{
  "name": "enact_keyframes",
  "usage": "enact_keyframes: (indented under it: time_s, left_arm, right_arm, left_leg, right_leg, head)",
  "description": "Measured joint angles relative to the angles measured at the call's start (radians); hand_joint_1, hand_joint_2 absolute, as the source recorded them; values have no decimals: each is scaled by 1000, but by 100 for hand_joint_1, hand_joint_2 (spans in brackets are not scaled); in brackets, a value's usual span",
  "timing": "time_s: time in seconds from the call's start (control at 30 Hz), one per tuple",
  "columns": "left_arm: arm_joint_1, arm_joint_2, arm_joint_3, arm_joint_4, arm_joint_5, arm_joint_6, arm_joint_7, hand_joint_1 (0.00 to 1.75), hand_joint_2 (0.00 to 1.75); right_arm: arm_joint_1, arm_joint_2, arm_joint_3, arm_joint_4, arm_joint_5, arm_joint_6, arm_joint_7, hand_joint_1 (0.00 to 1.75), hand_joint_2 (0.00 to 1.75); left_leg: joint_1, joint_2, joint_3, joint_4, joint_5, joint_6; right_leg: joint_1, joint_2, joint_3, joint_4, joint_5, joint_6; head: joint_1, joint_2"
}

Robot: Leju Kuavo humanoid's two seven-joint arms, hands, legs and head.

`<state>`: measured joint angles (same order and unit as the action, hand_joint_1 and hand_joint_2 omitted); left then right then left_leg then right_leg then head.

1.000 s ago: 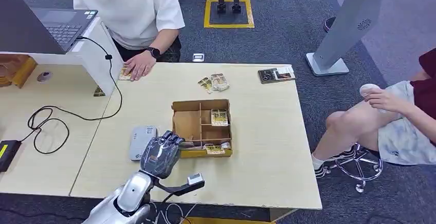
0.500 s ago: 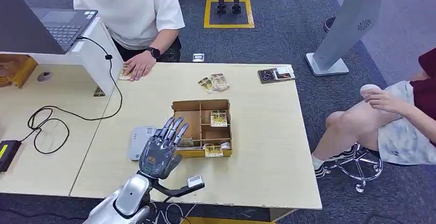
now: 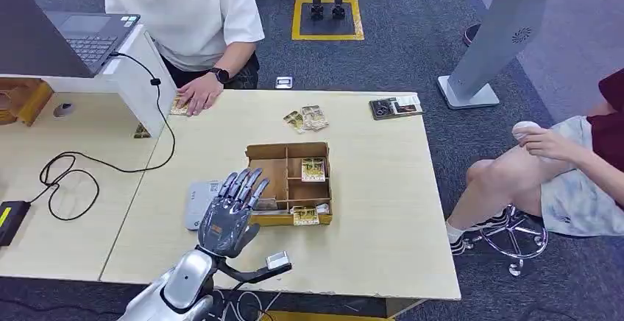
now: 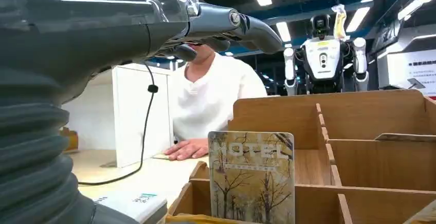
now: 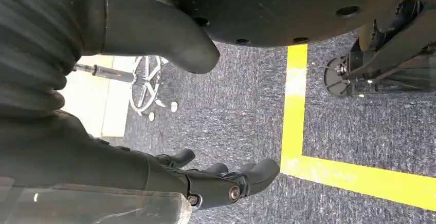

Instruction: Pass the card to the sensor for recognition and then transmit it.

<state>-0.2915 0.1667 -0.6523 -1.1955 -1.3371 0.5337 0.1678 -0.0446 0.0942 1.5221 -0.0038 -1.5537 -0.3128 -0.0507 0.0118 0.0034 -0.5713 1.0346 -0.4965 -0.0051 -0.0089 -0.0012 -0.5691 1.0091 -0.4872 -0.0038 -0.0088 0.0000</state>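
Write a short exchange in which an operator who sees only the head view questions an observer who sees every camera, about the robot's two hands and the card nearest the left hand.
Operator: The left hand hovers with its fingers spread at the left side of the wooden box. What does the card in front of it look like?
Observer: In the left wrist view the card stands upright in a compartment. It is printed HOTEL above a picture of bare trees.
Operator: Where is the right hand?
Observer: The right hand hangs over grey carpet near a yellow line, and it holds nothing.
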Motion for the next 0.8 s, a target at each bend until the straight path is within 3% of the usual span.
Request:
enact_keyframes:
  time_s: [0.4,0.8]
  left_arm:
    - [-9,3,0,4,-11,-94,31,0,175]
    - [-10,-11,0,13,-23,-124,83,0,175]
  right_arm:
    - [0,0,0,0,1,1,-2,0,175]
    - [-1,0,0,0,1,2,1,0,175]
  left_leg:
    - [0,0,0,0,0,0]
    - [0,0,0,0,0,0]
  right_leg:
    - [0,0,0,0,0,0]
    - [0,0,0,0,0,0]
  head:
    - [0,0]
    - [0,0]
